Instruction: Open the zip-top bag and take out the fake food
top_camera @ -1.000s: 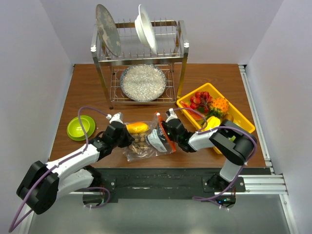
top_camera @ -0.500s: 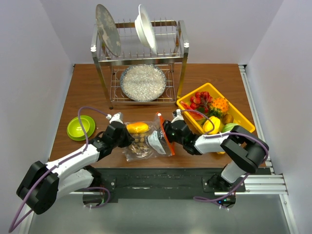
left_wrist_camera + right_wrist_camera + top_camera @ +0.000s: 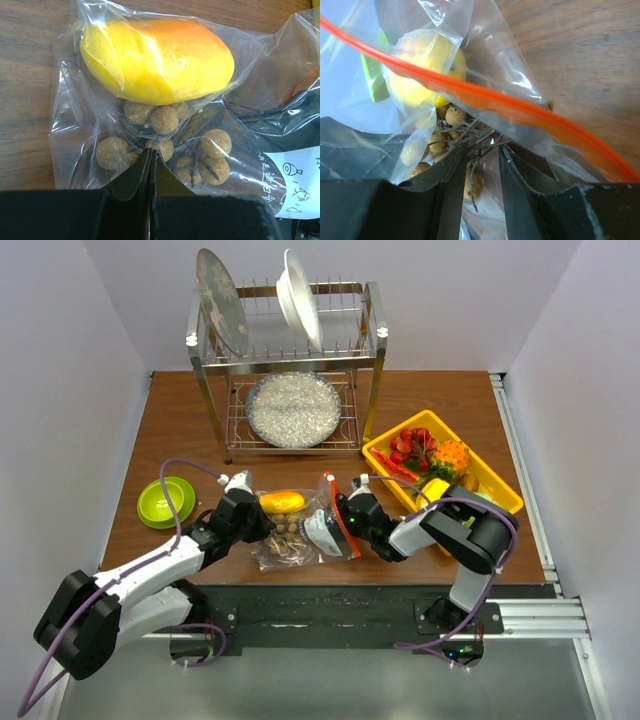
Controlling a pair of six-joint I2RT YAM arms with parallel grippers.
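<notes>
We find the zip-top bag (image 3: 292, 538) open, with the mango (image 3: 157, 60) and brown balls (image 3: 165, 120) not yet out. Left fingers (image 3: 129, 181) are closed, pinching its film; right fingers (image 3: 444, 186) stand half apart among the balls — whether they grip, we cannot tell.

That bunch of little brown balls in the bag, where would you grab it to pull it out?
Probably by the dark twiggy stems that tie the brown balls together, coming in from the zip-top bag's mouth, under the orange zipper strip. The balls are round and would likely slip; the stems are thin and reach toward that opening.
</notes>
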